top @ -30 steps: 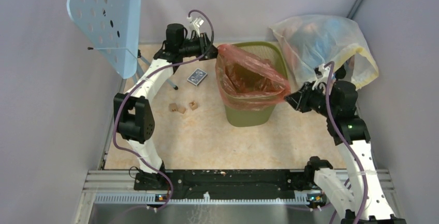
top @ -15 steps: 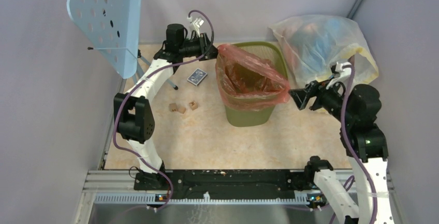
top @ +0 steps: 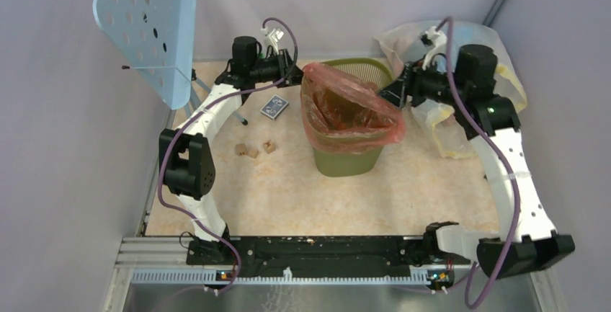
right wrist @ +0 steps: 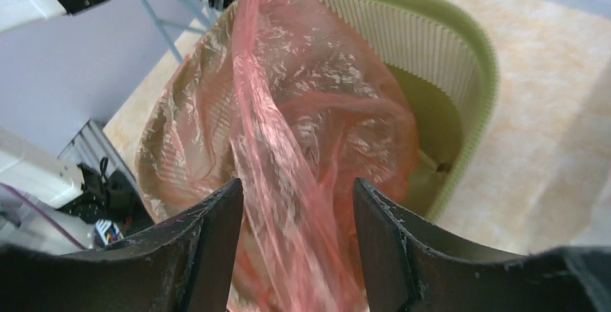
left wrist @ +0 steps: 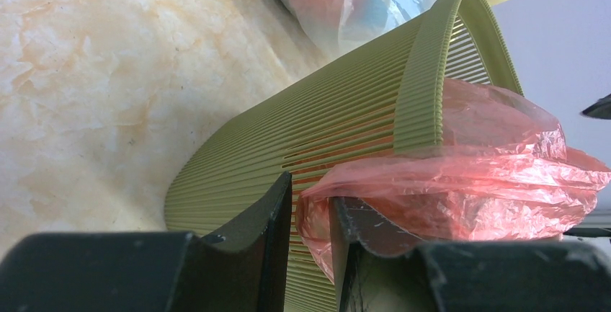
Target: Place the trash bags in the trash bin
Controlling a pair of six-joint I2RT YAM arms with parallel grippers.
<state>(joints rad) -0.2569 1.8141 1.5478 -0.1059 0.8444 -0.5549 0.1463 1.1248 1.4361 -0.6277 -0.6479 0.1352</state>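
The olive-green trash bin (top: 351, 159) stands mid-table. The red-orange trash bag (top: 346, 110) lies open in its mouth, draped over the left and near rim. My left gripper (top: 297, 69) is at the bin's far-left corner, shut on the bag's edge; in the left wrist view the film (left wrist: 490, 175) sits pinched between the jaws (left wrist: 310, 215), beside the bin's ribbed wall (left wrist: 288, 132). My right gripper (top: 387, 94) hovers at the bin's far-right rim, open. In the right wrist view its jaws (right wrist: 297, 186) straddle a raised fold of the bag (right wrist: 288, 96) above the bin (right wrist: 461, 60), not closed on it.
A pale blue perforated stand (top: 144, 24) rises at the far left. A large clear bag of coloured items (top: 461, 49) lies behind the right arm. A small blue box (top: 274, 107) and small wooden blocks (top: 251, 150) lie left of the bin. Walls close in on three sides.
My right arm has swung from the bin's near-right corner back and up to its far-right rim, jaws open. The left gripper and the bag have stayed put.
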